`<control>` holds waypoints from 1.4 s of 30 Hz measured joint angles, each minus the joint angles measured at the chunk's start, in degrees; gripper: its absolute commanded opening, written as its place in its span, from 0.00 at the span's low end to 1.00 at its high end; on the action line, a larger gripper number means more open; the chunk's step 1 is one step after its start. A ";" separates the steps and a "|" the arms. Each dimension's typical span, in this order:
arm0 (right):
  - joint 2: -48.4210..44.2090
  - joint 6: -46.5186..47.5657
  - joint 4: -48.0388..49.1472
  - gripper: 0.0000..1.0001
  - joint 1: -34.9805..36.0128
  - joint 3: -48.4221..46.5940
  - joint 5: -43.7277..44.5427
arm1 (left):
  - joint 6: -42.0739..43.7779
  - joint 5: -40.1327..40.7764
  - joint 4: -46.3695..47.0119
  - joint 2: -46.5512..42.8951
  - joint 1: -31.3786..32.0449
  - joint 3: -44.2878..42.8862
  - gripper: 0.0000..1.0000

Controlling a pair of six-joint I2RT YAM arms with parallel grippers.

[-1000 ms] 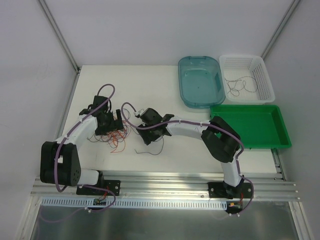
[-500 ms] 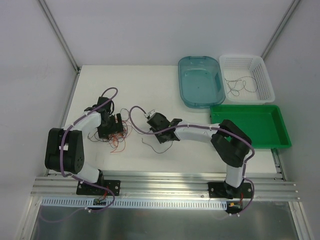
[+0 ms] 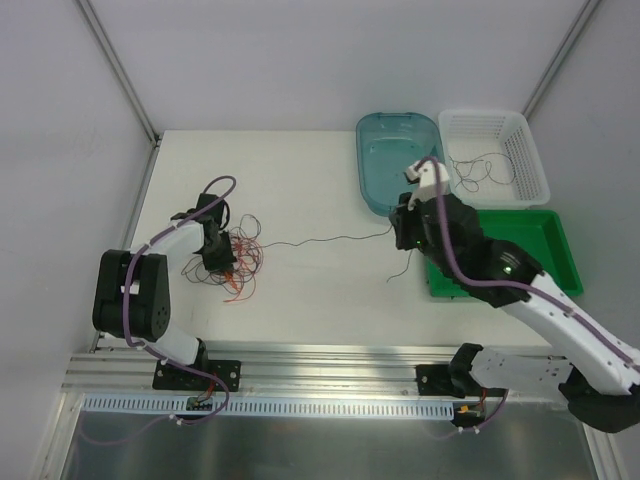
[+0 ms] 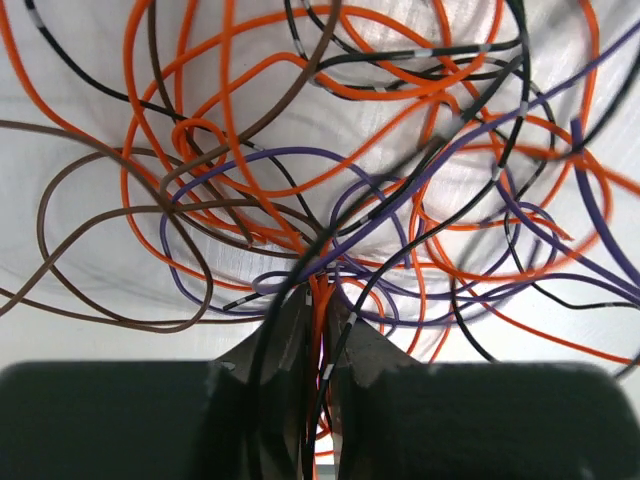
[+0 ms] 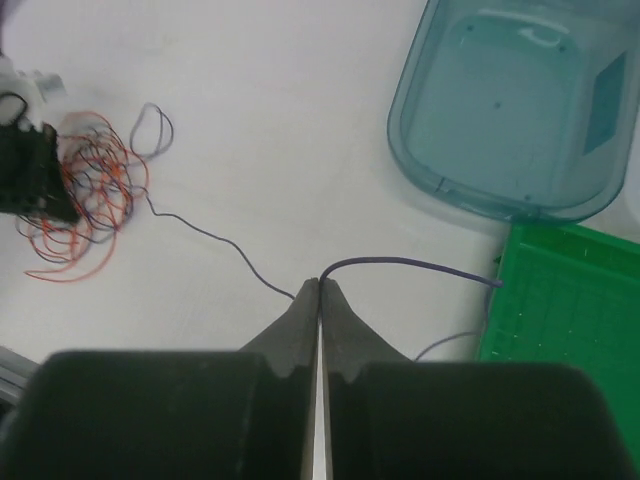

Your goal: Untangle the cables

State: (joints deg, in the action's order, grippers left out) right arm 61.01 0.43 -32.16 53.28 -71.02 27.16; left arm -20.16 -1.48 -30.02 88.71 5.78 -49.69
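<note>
The left gripper (image 4: 318, 300) was pinched shut on the cables (image 3: 240, 262) at their knot. The right gripper (image 5: 320, 285) clamped one purple strand (image 5: 400, 261), seemingly limp, light, best held near its free end.

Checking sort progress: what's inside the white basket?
A few thin dark cables lie loose on the white basket floor; nothing else shows. The right arm hides its near-left corner.

The cables (image 4: 330, 200), thin orange, purple, black and brown wires, form a looped tangle, with several strands pinched between the left gripper's (image 4: 318, 305) fingers. One purple strand (image 5: 400, 261) extends nearly straight from the tangle and is clamped between the right gripper's (image 5: 320, 288) fingers.
</note>
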 measured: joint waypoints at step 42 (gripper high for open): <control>4.92 0.44 23.96 0.58 -4.07 13.33 -41.75 | 6.75 -10.19 -9.81 -30.34 19.80 -17.77 0.00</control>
State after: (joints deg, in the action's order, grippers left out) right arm 65.93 0.86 -8.21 49.21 -57.69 -14.59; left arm -13.41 -11.66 -39.83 58.37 25.58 -67.46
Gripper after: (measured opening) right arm 0.580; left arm 0.029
